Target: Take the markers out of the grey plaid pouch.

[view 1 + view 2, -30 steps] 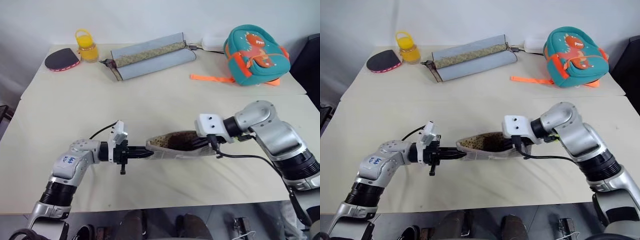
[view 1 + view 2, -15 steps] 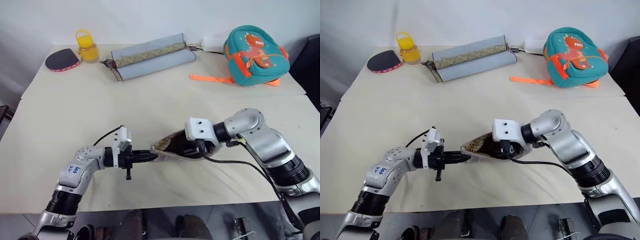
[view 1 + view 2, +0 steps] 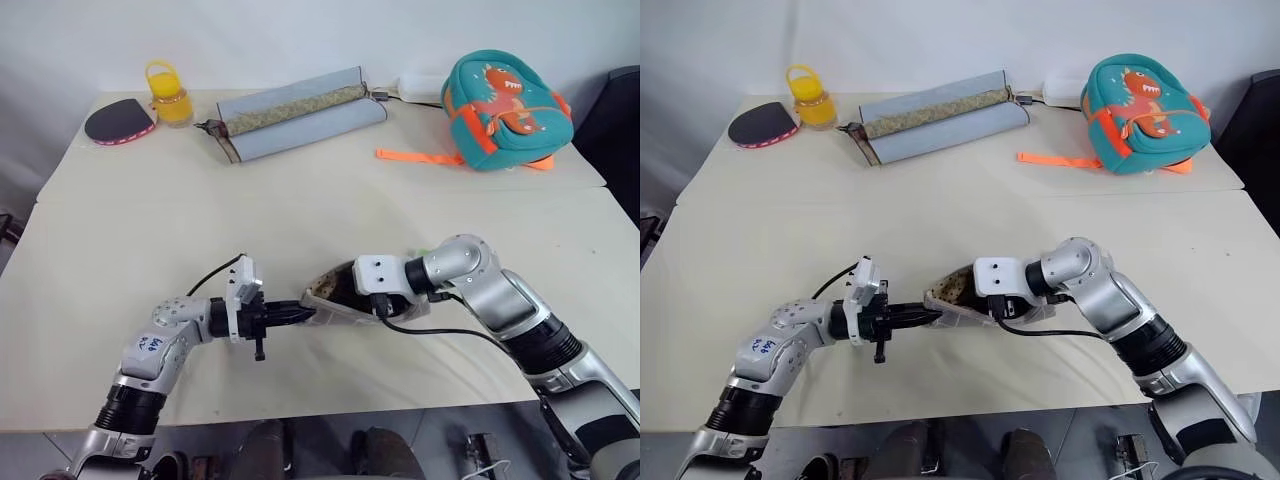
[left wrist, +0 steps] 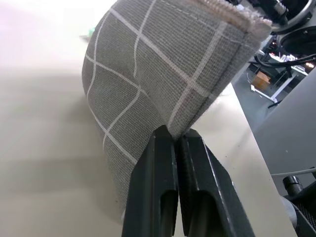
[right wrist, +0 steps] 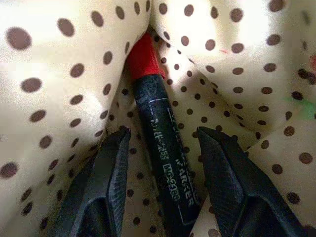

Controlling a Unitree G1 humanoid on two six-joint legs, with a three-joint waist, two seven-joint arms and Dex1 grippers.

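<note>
While my left gripper (image 4: pixel 175 148) is clamped tight on the end edge of the grey plaid pouch (image 4: pixel 163 74), holding it just above the pale table (image 3: pixel 150 240), my right gripper (image 5: pixel 165 143) reaches in through the pouch's open mouth. My two right fingers (image 5: pixel 106 177) stand apart, one on either side of a marker (image 5: pixel 160 153) that lies in a fold of the beige dotted lining (image 5: pixel 54 74). The marker has a red end and a dark barrel with white print, and it points away from me into the pouch. I cannot quite tell whether my fingers already touch the barrel; they look to be just beside it rather than pressing on it.

From the head views the pouch (image 3: pixel 335 295) hangs between my two hands near the front middle of the table. Along the far edge lie a red and black paddle (image 3: pixel 118 121), a yellow jar (image 3: pixel 170 95), a long pale blue-grey case (image 3: pixel 300 112) with an olive strip, and a teal backpack (image 3: pixel 505 100) with orange straps.
</note>
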